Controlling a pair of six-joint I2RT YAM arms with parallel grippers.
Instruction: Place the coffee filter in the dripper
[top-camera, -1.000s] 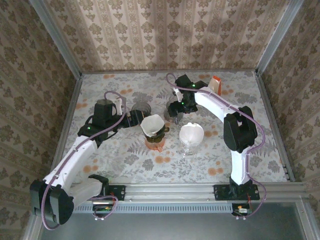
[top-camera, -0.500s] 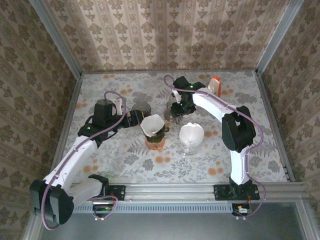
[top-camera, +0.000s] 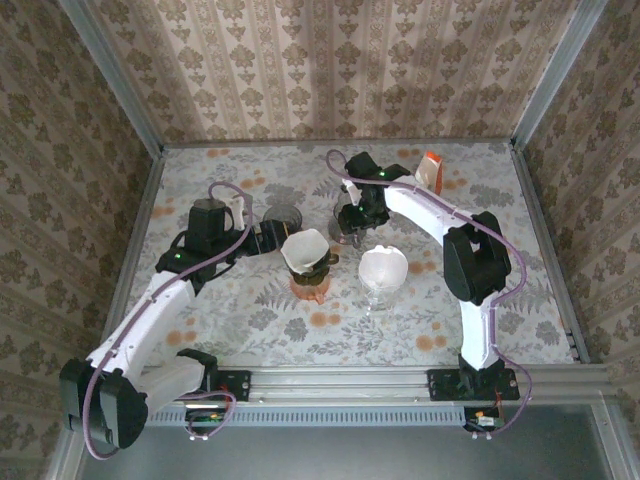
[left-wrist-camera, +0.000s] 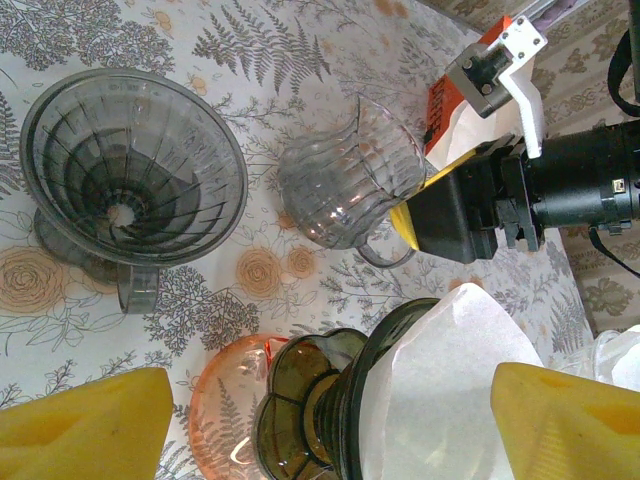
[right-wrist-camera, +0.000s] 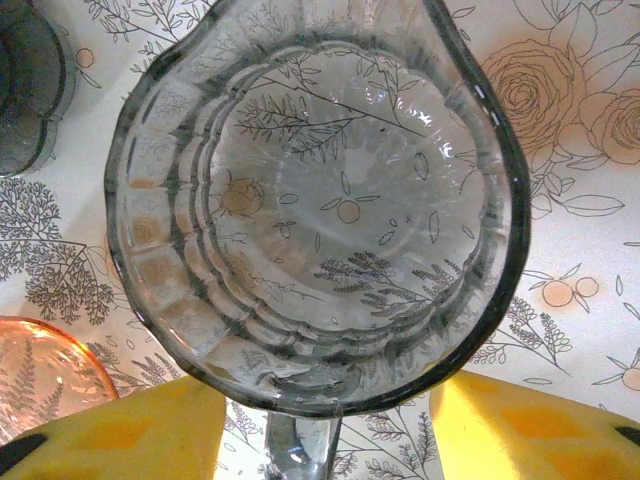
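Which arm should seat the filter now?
Probably left: the open left gripper is beside the white paper filter in the dark olive glass dripper; the right gripper is at the clear ribbed glass pitcher.

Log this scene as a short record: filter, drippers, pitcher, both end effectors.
dark dripper: at the pink saucer, whether on it unclear
filter: white paper, seated in dark dripper
grey dripper: empty, standing apart
pitcher: clear glass, empty
left end effector: open, fingers beside dark dripper
right end effector: straddles pitcher's handle, grip unclear
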